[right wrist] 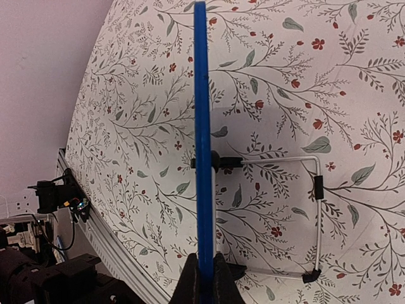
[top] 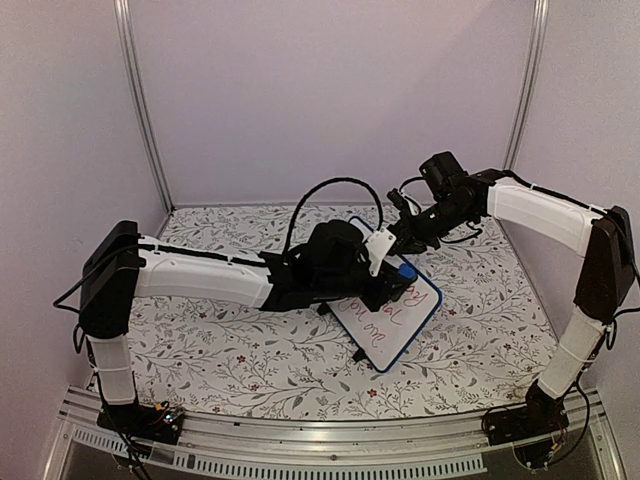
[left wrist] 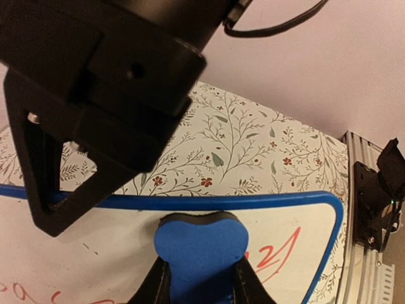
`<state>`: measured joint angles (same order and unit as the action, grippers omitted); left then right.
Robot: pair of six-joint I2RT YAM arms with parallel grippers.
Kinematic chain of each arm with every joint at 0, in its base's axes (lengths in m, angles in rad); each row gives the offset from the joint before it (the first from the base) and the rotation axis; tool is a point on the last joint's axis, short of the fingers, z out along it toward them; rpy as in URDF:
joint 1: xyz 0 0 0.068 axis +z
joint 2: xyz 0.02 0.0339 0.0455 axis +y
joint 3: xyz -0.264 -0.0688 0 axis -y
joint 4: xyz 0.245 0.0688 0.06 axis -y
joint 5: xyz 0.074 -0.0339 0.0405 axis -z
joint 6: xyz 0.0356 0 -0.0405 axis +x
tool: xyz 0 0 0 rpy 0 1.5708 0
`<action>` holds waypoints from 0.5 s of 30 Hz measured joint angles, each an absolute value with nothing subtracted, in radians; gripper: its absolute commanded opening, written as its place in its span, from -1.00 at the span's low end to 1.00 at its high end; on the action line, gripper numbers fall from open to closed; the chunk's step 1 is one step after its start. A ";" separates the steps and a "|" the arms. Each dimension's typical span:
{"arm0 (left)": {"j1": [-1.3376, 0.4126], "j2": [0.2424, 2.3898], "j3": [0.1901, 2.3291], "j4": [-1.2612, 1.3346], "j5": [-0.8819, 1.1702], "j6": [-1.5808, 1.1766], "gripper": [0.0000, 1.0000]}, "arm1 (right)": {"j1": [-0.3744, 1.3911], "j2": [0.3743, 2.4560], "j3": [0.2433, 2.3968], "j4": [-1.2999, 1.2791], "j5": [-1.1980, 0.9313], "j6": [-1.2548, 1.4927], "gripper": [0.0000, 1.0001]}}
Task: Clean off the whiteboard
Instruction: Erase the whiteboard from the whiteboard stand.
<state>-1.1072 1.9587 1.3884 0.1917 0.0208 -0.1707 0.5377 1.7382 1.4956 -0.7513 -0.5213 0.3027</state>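
Note:
The whiteboard (top: 398,322) has a dark blue frame and red handwriting, and stands tilted at the centre right of the table. My left gripper (top: 390,280) is shut on a blue eraser block (left wrist: 201,250), which is pressed on the white surface just below the board's top frame edge (left wrist: 253,202). Red strokes (left wrist: 278,256) show to the right of the eraser. My right gripper (top: 408,238) is shut on the board's top edge. In the right wrist view the frame (right wrist: 202,126) shows edge-on between the fingers (right wrist: 190,285).
A floral cloth (top: 230,350) covers the table. A wire stand (right wrist: 315,209) props the board from behind. An aluminium rail (top: 300,455) runs along the near edge. The right gripper's black body (left wrist: 101,88) looms close over the eraser. Walls and two posts (top: 140,100) enclose the back.

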 measured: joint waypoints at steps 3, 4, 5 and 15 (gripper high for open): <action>-1.108 1.959 1.387 0.188 0.005 -0.170 -1.00 | 0.538 1.736 1.492 -0.747 -0.519 0.303 -1.00; -1.109 1.958 1.385 0.188 -0.001 -0.171 -1.00 | 0.538 1.736 1.491 -0.746 -0.519 0.303 -1.00; -1.109 1.958 1.382 0.188 -0.007 -0.171 -1.00 | 0.538 1.735 1.489 -0.745 -0.518 0.303 -1.00; -1.111 1.943 1.347 0.168 -0.055 -0.184 -1.00 | 0.537 1.730 1.480 -0.732 -0.518 0.307 -1.00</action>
